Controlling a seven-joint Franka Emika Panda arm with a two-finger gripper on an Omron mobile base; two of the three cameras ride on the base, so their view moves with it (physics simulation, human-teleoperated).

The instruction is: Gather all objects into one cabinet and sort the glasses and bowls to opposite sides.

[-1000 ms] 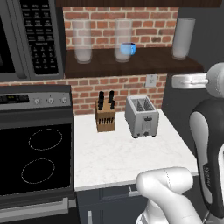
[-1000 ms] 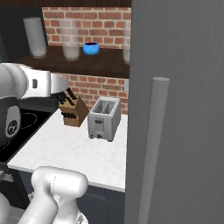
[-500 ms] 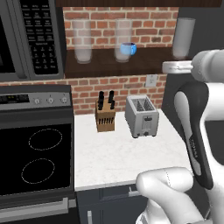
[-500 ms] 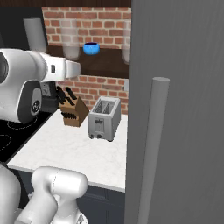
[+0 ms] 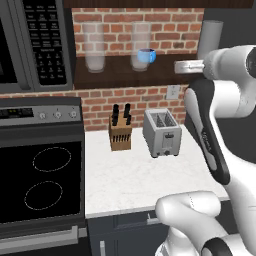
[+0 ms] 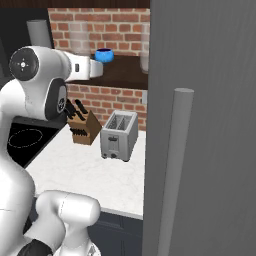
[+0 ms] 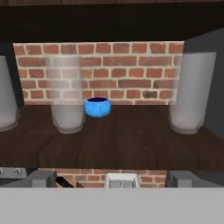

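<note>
My small glossy bright-blue bowl (image 7: 97,107) sat on the matt dark wooden shelf (image 7: 113,140), flanked by frosted translucent glasses (image 7: 67,94) against rough red brick wall (image 7: 127,70).

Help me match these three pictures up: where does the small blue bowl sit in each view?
Left base view: blue bowl on the dark shelf, upper middle, beside a clear glass.
Right base view: upper left, just right of the arm's white wrist.
Hand view: centre, far back against the brick.
Shared landmark: the toaster on the counter below.
</note>
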